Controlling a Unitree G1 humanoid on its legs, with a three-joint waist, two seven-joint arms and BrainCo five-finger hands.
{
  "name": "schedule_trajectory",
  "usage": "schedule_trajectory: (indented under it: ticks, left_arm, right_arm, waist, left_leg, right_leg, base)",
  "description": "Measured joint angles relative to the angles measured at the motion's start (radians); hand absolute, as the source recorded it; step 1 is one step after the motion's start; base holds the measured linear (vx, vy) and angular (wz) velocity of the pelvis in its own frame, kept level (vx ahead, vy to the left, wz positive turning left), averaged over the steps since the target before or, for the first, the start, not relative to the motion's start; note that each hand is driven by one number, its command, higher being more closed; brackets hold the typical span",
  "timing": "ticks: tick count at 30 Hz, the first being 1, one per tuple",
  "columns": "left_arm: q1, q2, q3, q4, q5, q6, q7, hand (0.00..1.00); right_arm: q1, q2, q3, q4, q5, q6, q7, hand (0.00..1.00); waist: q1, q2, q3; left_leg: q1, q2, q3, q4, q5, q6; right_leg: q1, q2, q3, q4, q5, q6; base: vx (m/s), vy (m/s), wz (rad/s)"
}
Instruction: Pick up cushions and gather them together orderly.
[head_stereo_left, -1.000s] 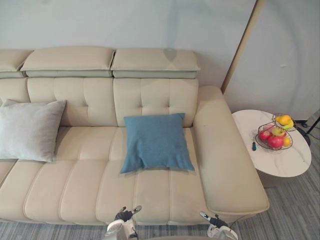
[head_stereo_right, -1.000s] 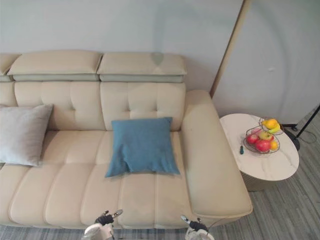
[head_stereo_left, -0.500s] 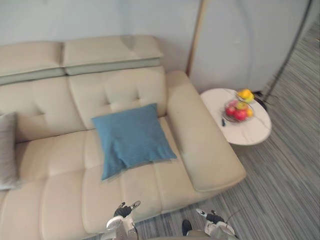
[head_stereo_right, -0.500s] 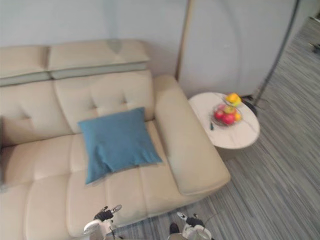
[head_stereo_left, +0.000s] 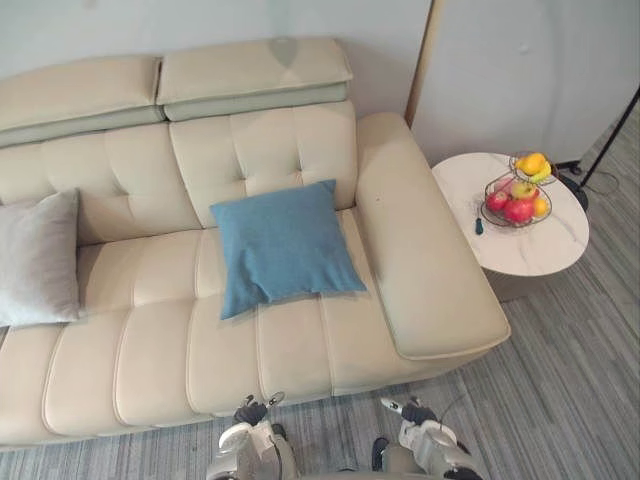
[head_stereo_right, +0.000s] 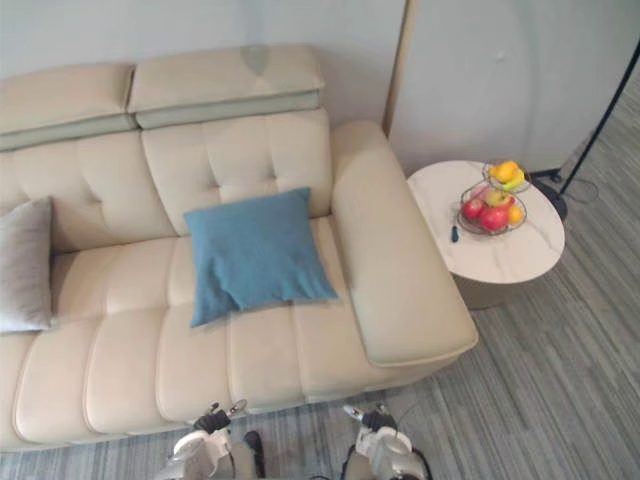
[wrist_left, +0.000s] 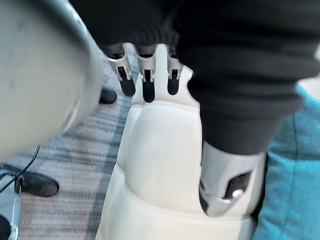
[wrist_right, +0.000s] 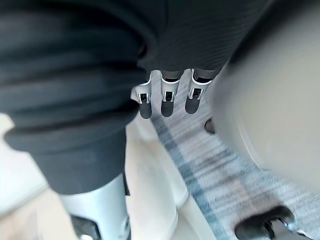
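In the left eye view the blue cushion (head_stereo_left: 283, 245) leans on the backrest of the beige sofa (head_stereo_left: 150, 345), near its right armrest, with the grey cushion (head_stereo_left: 38, 258) well apart toward the left, while the left wrist view shows the left hand (wrist_left: 148, 82) with fingers straight and thumb apart, and the right wrist view shows the right hand (wrist_right: 168, 99) equally relaxed.

Cut off, too small
Grey cushion (head_stereo_left: 40, 258) runs past the left edge; I cannot name the dark speck (head_stereo_left: 478, 227) on the round table (head_stereo_left: 540, 250).
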Motion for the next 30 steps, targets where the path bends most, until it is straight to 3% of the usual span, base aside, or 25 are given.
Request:
schedule_trajectory:
  ticks: [3, 5, 6, 7, 11, 16, 19, 20, 22, 23, 24, 26, 28, 30]
  left_arm:
    - [0.003, 0.000, 0.001, -0.004, 0.000, 0.000, -0.013, 0.00]
    - [0.011, -0.006, 0.004, -0.004, 0.000, 0.001, -0.012, 0.00]
    - [0.013, -0.007, 0.004, -0.005, 0.000, 0.002, -0.012, 0.00]
    - [0.012, -0.003, 0.015, -0.009, 0.000, 0.001, -0.008, 0.00]
    - [0.022, 0.003, 0.015, -0.005, 0.002, 0.001, -0.002, 0.00]
    - [0.015, 0.001, 0.014, 0.017, 0.018, 0.003, -0.003, 0.00]
    - [0.003, 0.001, 0.016, 0.032, 0.021, 0.003, -0.004, 0.00]
    - [0.003, -0.002, 0.029, 0.032, 0.022, 0.003, -0.005, 0.00]
    - [0.007, -0.004, 0.054, 0.032, 0.022, 0.004, -0.004, 0.00]
    - [0.014, -0.003, 0.054, 0.032, 0.022, 0.005, -0.004, 0.00]
    - [0.005, -0.012, 0.050, 0.031, 0.019, 0.006, -0.004, 0.00]
    - [0.018, -0.010, 0.053, 0.030, 0.013, 0.004, -0.005, 0.00]
    - [0.028, -0.011, 0.061, 0.031, 0.006, 0.004, -0.006, 0.00]
    - [0.020, -0.004, 0.072, 0.030, 0.006, 0.005, -0.008, 0.00]
  right_arm:
    - [0.012, -0.001, 0.000, -0.005, 0.000, -0.004, -0.004, 0.00]
    - [0.011, -0.001, -0.001, -0.009, 0.000, -0.004, -0.004, 0.00]
    - [0.012, 0.000, -0.004, -0.015, 0.000, -0.003, -0.004, 0.00]
    - [0.020, 0.009, -0.017, -0.021, 0.000, -0.001, -0.004, 0.00]
    - [0.033, 0.032, -0.014, -0.024, 0.000, 0.002, -0.003, 0.00]
    - [0.046, 0.037, -0.012, -0.032, 0.001, -0.002, -0.001, 0.00]
    - [0.045, 0.030, -0.007, -0.034, 0.002, -0.002, 0.002, 0.00]
    - [0.042, 0.030, -0.003, -0.034, 0.002, -0.002, 0.004, 0.00]
    - [0.032, 0.033, 0.005, -0.032, 0.000, -0.002, 0.009, 0.00]
    - [0.023, 0.033, 0.001, -0.032, 0.000, 0.000, 0.009, 0.00]
    - [0.023, 0.027, -0.034, -0.037, -0.001, 0.000, 0.009, 0.00]
    - [0.030, 0.028, -0.067, -0.036, -0.004, -0.001, 0.009, 0.00]
    - [0.032, 0.026, -0.082, -0.036, -0.003, -0.004, 0.009, 0.00]
    - [0.031, 0.019, -0.097, -0.037, 0.000, -0.008, 0.010, 0.00]
  waist:
    - [-0.007, -0.017, 0.003]
    - [-0.010, -0.010, -0.001]
    - [-0.012, 0.002, -0.008]
    - [-0.011, -0.016, -0.012]
    - [-0.006, -0.023, -0.026]
    - [-0.008, -0.029, -0.038]
    - [-0.008, -0.022, -0.040]
    - [-0.008, -0.018, -0.040]
    - [0.003, -0.005, -0.048]
    - [0.002, 0.003, -0.043]
    - [-0.009, 0.004, -0.041]
    - [-0.004, 0.010, -0.037]
    - [-0.007, 0.020, -0.040]
    - [-0.009, 0.014, -0.033]
  left_leg:
    - [0.031, -0.038, -0.010, 0.130, -0.102, 0.013]
    - [0.067, -0.053, -0.022, 0.081, -0.141, 0.013]
    - [0.079, -0.052, -0.022, 0.043, -0.163, -0.004]
    - [0.075, -0.059, -0.005, 0.029, -0.157, 0.010]
    - [0.093, -0.084, 0.052, 0.016, -0.162, 0.030]
    - [0.144, -0.085, 0.109, -0.008, -0.168, 0.022]
    - [0.168, -0.070, 0.188, 0.008, -0.176, 0.015]
    - [0.176, -0.057, 0.220, 0.008, -0.179, 0.016]
    - [0.178, -0.015, 0.314, 0.008, -0.179, 0.019]
    - [0.182, -0.008, 0.354, 0.008, -0.180, 0.020]
    - [0.214, -0.004, 0.412, 0.000, -0.181, 0.019]
    - [0.273, -0.008, 0.447, 0.002, -0.182, 0.017]
    - [0.304, 0.011, 0.442, 0.023, -0.181, 0.016]
    - [0.241, 0.075, 0.389, 0.238, -0.178, 0.020]
  right_leg:
    - [-0.005, -0.025, 0.002, -0.008, 0.022, 0.008]
    - [-0.010, -0.022, 0.005, -0.020, 0.032, 0.016]
    - [-0.016, -0.016, 0.005, -0.020, 0.035, 0.031]
    - [-0.017, -0.024, 0.012, -0.038, 0.052, 0.044]
    - [0.031, -0.032, 0.066, -0.158, 0.148, 0.059]
    - [0.064, -0.020, 0.114, -0.231, 0.192, 0.067]
    - [0.044, 0.015, 0.177, -0.228, 0.211, 0.072]
    - [0.023, 0.033, 0.166, -0.226, 0.229, 0.051]
    - [-0.029, 0.069, 0.040, -0.238, 0.285, -0.029]
    - [-0.040, 0.059, -0.068, -0.231, 0.252, -0.073]
    - [-0.057, 0.004, -0.269, -0.150, 0.167, -0.109]
    - [-0.035, -0.023, -0.353, -0.101, 0.157, -0.098]
    - [-0.030, 0.019, -0.281, -0.082, 0.128, -0.090]
    - [-0.044, 0.041, -0.237, -0.055, 0.084, -0.100]
  base:
    - [-0.13, 0.033, 0.12]
    - [-0.14, 0.120, 0.08]
    - [-0.19, 0.164, 0.03]
    - [-0.15, 0.179, -0.10]
    - [-0.04, 0.154, -0.36]
    - [0.04, 0.076, -0.36]
    - [0.11, 0.041, -0.78]
    - [0.07, -0.005, -1.04]
    - [0.06, -0.058, -1.62]
    - [0.04, -0.115, -1.60]
    - [0.04, -0.099, -1.10]
    - [0.09, -0.105, -1.16]
    - [0.09, -0.160, -1.02]
    - [0.10, -0.230, -0.73]
